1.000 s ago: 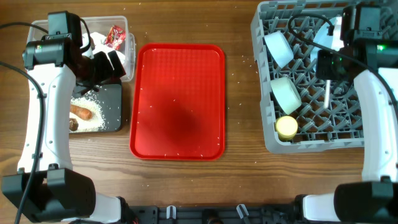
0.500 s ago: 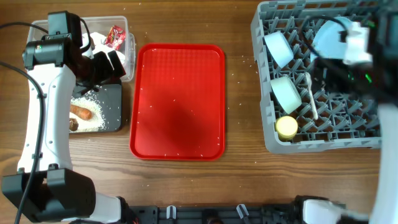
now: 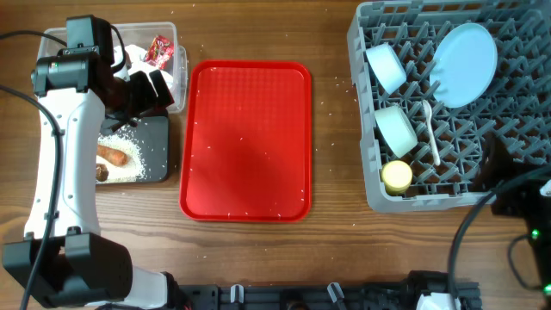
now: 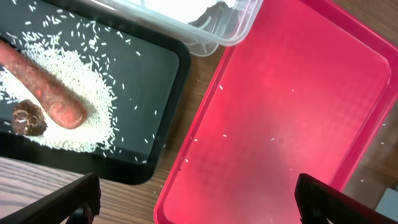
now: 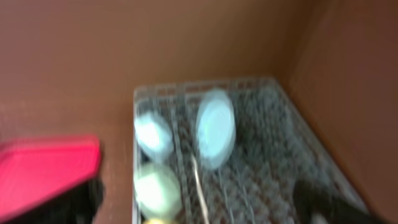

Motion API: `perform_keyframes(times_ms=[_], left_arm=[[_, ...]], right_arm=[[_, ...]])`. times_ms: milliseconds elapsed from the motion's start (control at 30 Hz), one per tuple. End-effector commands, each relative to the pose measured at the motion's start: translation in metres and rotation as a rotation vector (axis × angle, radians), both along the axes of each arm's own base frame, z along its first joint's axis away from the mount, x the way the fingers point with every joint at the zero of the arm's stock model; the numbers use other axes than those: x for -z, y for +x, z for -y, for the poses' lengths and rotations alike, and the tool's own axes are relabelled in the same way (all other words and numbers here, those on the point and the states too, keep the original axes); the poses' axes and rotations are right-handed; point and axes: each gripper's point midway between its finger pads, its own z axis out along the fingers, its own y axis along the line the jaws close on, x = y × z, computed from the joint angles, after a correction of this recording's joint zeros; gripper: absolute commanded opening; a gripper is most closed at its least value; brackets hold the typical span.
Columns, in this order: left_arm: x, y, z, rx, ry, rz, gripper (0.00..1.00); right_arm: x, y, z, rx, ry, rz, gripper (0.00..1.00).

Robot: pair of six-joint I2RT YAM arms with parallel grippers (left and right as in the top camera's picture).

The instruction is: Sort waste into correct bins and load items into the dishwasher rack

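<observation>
My left end effector (image 4: 196,202) hangs wide above the food-waste black tray (image 4: 149,68). My right end effector (image 5: 202,202) is wide too, clear of the peg-propped plate (image 5: 216,127).

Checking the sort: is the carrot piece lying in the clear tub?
No, the carrot piece lies in the black tray, on rice, next to the clear tub.

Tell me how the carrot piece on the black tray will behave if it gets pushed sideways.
The carrot piece looks stiff and round-bodied, so it would probably roll rather than slide straight. It lies on loose rice grains, which would likely let it skid and would scatter. The brown lump right beside it would probably get shoved along too.
</observation>
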Motion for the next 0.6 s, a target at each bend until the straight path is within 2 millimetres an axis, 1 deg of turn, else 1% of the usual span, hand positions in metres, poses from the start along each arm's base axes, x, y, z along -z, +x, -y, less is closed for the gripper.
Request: perform_keyframes(times_ms=[0,100,133,200,233,300,367,400,433,567], left_arm=[[0.002,0.0,-0.002,-0.002,0.005,-0.005,1.0],[0.002,0.0,-0.002,-0.002,0.005,-0.005,1.0],[0.002,0.0,-0.002,-0.002,0.005,-0.005,1.0],[0.002,0.0,-0.002,-0.002,0.005,-0.005,1.0],[0.002,0.0,-0.002,-0.002,0.005,-0.005,1.0],[0.002,0.0,-0.002,-0.002,0.005,-0.005,1.0],[0.002,0.0,-0.002,-0.002,0.005,-0.005,1.0],[0.002,0.0,-0.002,-0.002,0.005,-0.005,1.0],[0.002,0.0,-0.002,-0.002,0.005,-0.005,1.0],[0.002,0.0,-0.002,-0.002,0.005,-0.005,1.0]], right_arm=[[0.05,0.019,-0.03,-0.17,0.057,0.101,1.0],[0.105,0.038,-0.043,-0.238,0.168,0.21,1.0],[0.132,0.043,-0.046,-0.25,0.204,0.239,1.0],[0.175,0.046,-0.05,-0.268,0.237,0.271,1.0],[0.186,0.046,-0.051,-0.273,0.237,0.278,1.0],[0.215,0.044,-0.054,-0.287,0.232,0.306,1.0],[0.232,0.043,-0.054,-0.291,0.229,0.319,1.0],[0.245,0.045,-0.055,-0.292,0.23,0.312,1.0],[0.255,0.046,-0.055,-0.289,0.238,0.273,1.0],[0.258,0.045,-0.057,-0.296,0.243,0.26,1.0]])
